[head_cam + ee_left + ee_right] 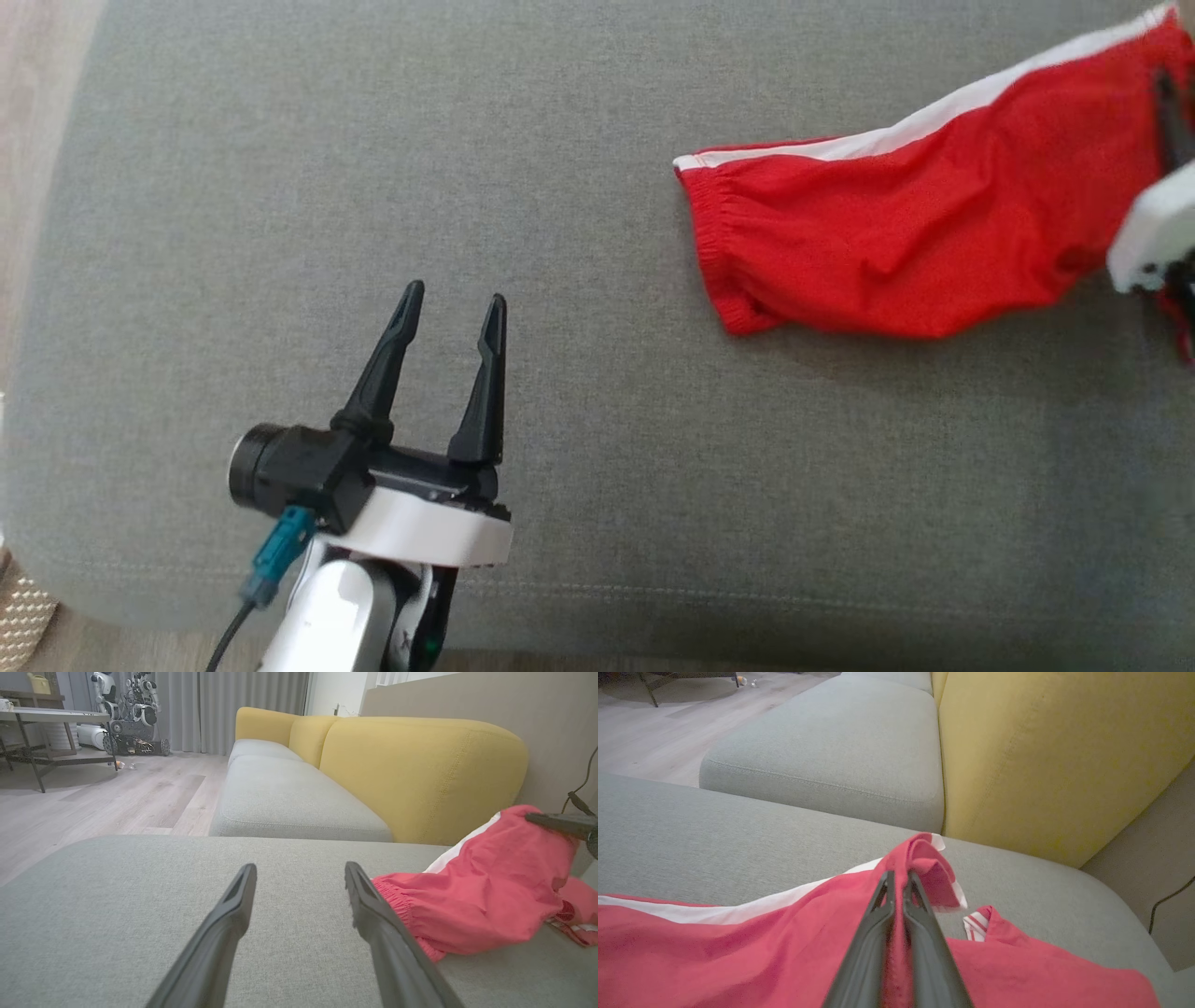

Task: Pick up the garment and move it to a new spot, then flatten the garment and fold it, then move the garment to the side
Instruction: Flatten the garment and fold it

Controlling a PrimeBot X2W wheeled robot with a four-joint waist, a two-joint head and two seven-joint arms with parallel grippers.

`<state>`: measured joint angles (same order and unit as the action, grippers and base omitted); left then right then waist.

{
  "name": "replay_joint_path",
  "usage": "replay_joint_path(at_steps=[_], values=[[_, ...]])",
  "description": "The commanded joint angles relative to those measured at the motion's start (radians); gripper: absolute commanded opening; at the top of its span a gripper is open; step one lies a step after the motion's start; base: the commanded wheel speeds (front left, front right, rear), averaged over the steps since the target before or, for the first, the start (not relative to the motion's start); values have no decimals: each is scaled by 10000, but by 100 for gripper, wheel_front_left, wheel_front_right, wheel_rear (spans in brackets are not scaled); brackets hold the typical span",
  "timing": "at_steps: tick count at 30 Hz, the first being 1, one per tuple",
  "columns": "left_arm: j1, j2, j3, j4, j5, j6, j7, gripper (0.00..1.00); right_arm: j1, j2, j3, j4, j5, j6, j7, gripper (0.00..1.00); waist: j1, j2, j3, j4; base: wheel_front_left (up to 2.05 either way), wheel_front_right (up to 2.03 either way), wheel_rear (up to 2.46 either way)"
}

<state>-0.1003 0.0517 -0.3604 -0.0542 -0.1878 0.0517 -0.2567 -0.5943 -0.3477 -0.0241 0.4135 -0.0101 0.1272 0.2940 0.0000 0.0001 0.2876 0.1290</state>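
Across the grey sofa cushion, well to the right of the wide-open, empty left gripper, lies the red garment, seemingly soft, light and prone to bunching, best taken by a raised fold such as the one the right gripper pinches shut.

Bare grey seat cushion surrounds the left gripper, leaving open passage across to the red garment. The yellow backrest rises as a wall beyond the garment. The right gripper, pinched on the cloth, blocks the garment's right end.
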Motion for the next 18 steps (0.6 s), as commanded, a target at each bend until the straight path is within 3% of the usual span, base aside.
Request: replay_joint_path(at_steps=[1, 12, 18], values=[[27, -14, 329, -256, -79, -27, -51, 100, 9, 37, 401, -695, -155, 35, 98, 0, 0, -1, -64, 50, 0, 0, 0], [124, -14, 197, -202, -221, 124, -51, 100, 453, 869, 3026, -2962, 333, 35, 1484, 0, 0, -1, -425, 483, 0, 0, 0], [117, -14, 103, -158, -266, 110, -51, 100, 824, 1387, 3923, -2679, 514, 35, 1535, 0, 0, -1, -427, 709, 0, 0, 0]])
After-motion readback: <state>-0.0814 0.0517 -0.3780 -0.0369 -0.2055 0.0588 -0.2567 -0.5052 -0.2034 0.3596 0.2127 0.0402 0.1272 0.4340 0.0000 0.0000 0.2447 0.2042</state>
